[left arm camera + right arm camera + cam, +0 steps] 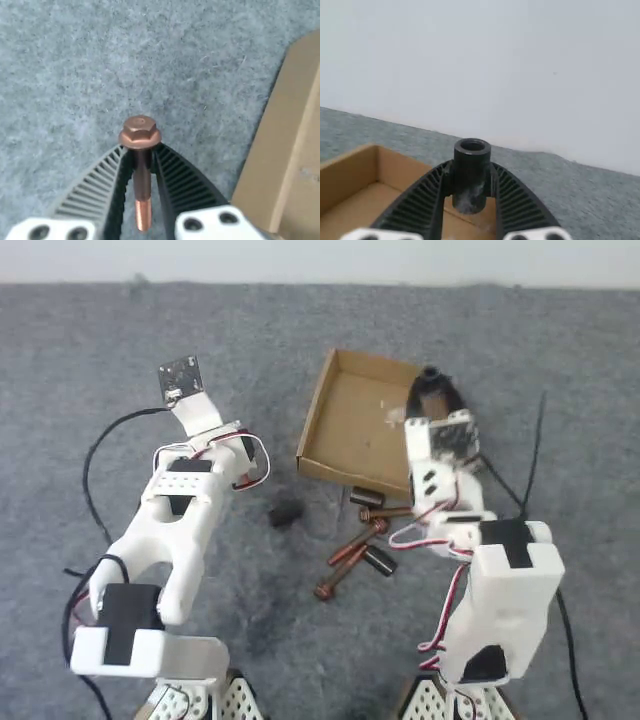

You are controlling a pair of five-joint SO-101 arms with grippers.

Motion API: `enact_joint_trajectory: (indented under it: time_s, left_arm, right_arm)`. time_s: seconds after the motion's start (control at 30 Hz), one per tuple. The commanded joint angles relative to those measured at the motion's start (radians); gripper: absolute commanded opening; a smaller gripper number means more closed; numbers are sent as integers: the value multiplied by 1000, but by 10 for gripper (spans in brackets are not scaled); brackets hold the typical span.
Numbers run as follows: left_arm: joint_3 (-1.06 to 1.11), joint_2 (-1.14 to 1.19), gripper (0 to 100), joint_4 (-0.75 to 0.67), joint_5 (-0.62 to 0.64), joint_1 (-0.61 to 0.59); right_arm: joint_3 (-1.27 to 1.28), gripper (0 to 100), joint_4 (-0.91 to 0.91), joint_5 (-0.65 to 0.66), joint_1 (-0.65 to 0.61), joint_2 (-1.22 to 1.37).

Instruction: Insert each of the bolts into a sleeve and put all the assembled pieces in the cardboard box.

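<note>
The cardboard box [350,430] looks empty: beside it the left tool [141,148] clamps a bolt [140,132], over it the right tool [471,166] clamps a sleeve [472,150], and loose bolts [350,552] and sleeves [380,561] wait by its near wall.

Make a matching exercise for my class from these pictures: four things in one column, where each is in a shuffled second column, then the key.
Things
1. copper bolt
2. black sleeve
3. cardboard box
4. loose bolts

Places
A. lying in a cluster on the grey carpet, beside the right arm
B. clamped between the fingers of the left gripper
C. standing open on the carpet
D. clamped between the fingers of the right gripper

Pairs: 1-B, 2-D, 3-C, 4-A
</note>
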Motion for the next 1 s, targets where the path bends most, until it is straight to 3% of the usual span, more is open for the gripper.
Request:
enact_joint_trajectory:
  time_s: [0.0,0.2,0.37,0.6,0.97]
  left_arm:
    - [-64,-12,10,-23,8,5]
    - [-64,-12,10,-23,8,5]
    - [-62,-12,10,-23,8,6]
    - [-62,-12,10,-23,8,6]
    - [-62,-12,10,-23,8,6]
  right_arm:
    - [84,6,-148,6,-36,-25]
    - [255,6,-311,-2,-110,-25]
    - [341,6,-390,-92,-188,-27]
    - [393,6,-401,-199,-249,-27]
    - [483,6,-400,-207,-386,-27]
